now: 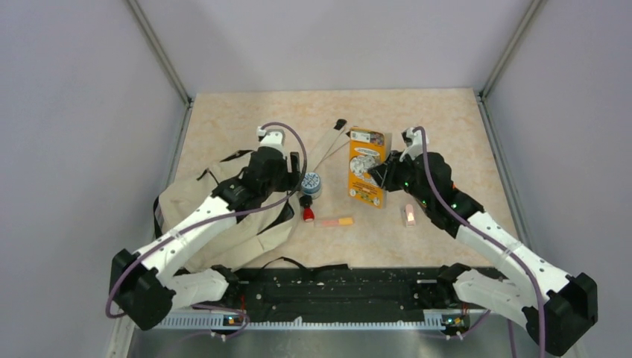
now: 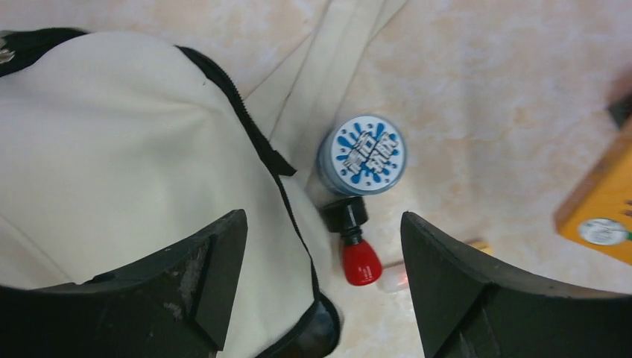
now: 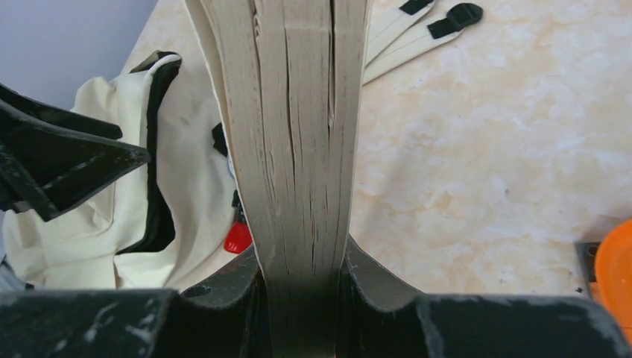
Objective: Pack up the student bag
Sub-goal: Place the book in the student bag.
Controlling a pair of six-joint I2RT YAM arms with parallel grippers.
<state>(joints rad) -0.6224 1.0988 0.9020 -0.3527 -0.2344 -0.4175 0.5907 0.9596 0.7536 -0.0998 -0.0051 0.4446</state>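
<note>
**A:** The student bag (image 1: 186,200) lies slumped on the left side of the table (image 1: 447,127). Its black-zippered mouth faces the middle, and its straps (image 1: 328,145) trail toward the far edge.

**B:** The left gripper (image 2: 322,224) hangs right at that mouth, jaws spread wide and holding nothing. One finger is over canvas, the other over bare table.

**A:** Under it sit a round blue-and-white tub (image 2: 363,154) and a small red-tipped bottle (image 2: 356,246), both just beside the zipper edge. They look handy for a short scoop into the bag.

**B:** Across the table, the right gripper (image 3: 302,276) is clamped tight on the orange book (image 1: 367,168). The page block is pinched between its jaws, so the book is carried on edge.

**A:** I'd guess edge-first is how it slips through that narrow opening.

**B:** A pink-and-yellow stick (image 1: 334,221) and a small pink piece (image 1: 409,215) lie on the table between the arms, not yet packed.
</note>
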